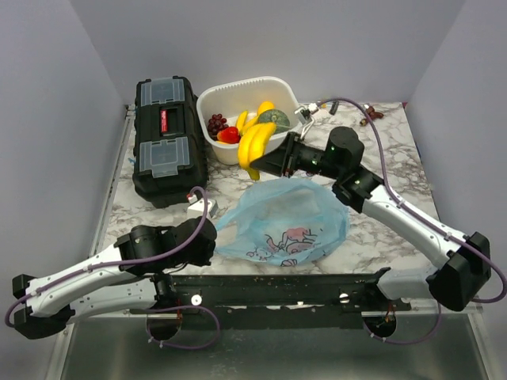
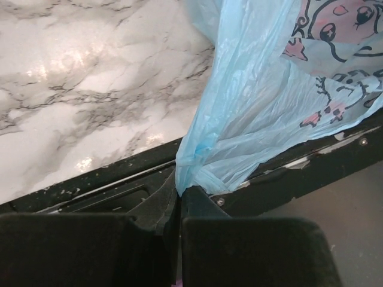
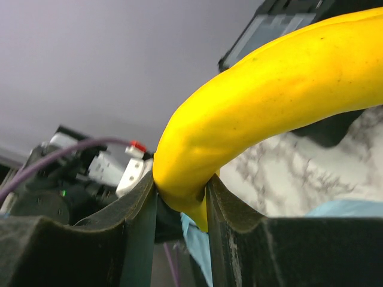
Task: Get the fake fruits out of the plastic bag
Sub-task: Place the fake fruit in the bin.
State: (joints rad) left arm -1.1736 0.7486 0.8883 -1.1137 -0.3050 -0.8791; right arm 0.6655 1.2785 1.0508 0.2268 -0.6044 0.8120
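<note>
Right wrist view: the right gripper (image 3: 182, 200) is clamping one end of the yellow bananas (image 3: 269, 89) with its jaws partly apart. Their long curve is running away from the fingers, over the near rim of the white tub (image 1: 207, 119). The left gripper (image 2: 179, 200) is pinching the plastic bag (image 2: 257, 107) edge, jaws fully closed. The bag is lying between both arms.

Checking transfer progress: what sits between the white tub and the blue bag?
In the top view, the right gripper clamping the yellow bananas at the front rim of the white tub, just beyond the plastic bag.
</note>
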